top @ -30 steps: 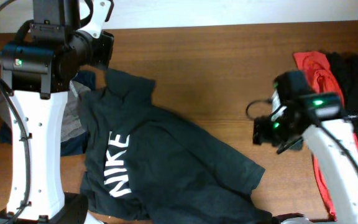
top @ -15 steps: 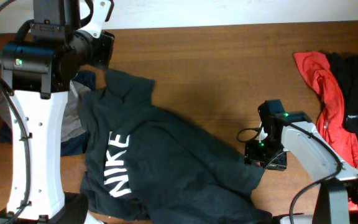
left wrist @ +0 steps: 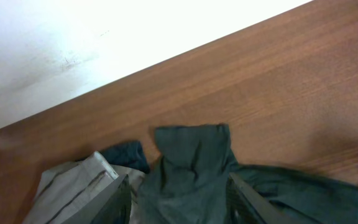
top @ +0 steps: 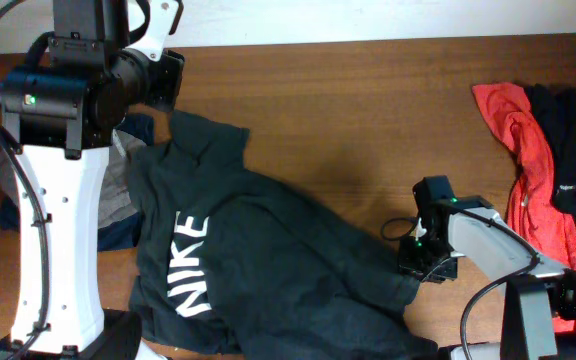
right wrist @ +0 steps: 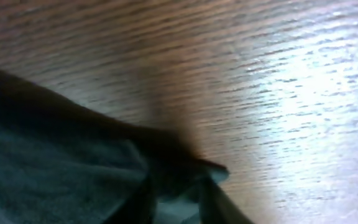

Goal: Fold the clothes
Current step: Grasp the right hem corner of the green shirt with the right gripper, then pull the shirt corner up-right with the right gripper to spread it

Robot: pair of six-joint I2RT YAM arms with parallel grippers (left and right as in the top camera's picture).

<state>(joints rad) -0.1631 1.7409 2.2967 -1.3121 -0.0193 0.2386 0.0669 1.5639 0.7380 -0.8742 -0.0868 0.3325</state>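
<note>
We see the right gripper [top: 420, 268] low on the wooden table [top: 348, 110], its fingers drawn nearly together on the edge of the dark green Nike T-shirt [top: 268, 260], with a small fold of cloth pinched between them. From this gripper the shirt spreads out flat toward the left gripper [left wrist: 179, 190]. The red top [top: 528, 150] and the black top [top: 573, 140] lie behind the right gripper, well apart from it. The left gripper's fingers stand about half apart, and a bunched corner of the shirt lies on the table far below them; they hold nothing. On the table far below the fingers lie grey trousers [left wrist: 73, 186]
</note>
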